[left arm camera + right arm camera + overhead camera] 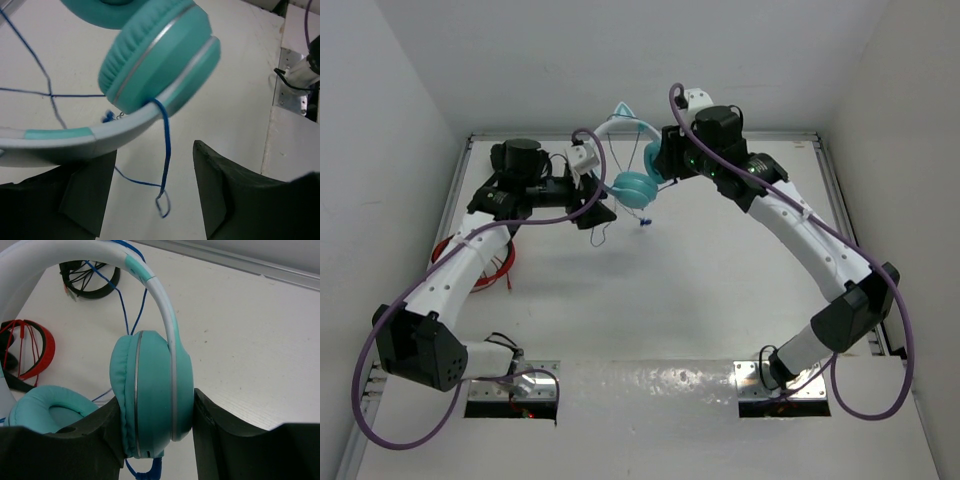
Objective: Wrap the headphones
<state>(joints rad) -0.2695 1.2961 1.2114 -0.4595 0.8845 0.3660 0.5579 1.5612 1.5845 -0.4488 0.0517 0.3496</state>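
Two robot arms are meeting over the far half of a white surface, toward 12 o'clock in the top view, where the headphones are hanging in the air between them, clear of the surface.

The right tool is clamping one turquoise earcup. In its own wrist view the cup is sitting squarely between the two dark fingers, touching both, with the ribbed cushion facing 9 o'clock and the pale headband arching up and away toward 11 o'clock. The second earcup is lying low at 8 o'clock in that view, cushion upward.

The left tool is reaching in from 9 o'clock with its jaws standing apart and gripping nothing. Its wrist view is showing the headband running across just above the left finger, though whether the two are touching cannot be told. A thin blue cable is looping over the band beside an earcup and dangling into the gap between the fingers, ending in a small loop. More cable is trailing in thin lines toward 10 o'clock.

Red headphones are lying on the surface at 9 o'clock, partly under the left arm. Black headphones are showing at 11 o'clock in the right wrist view.
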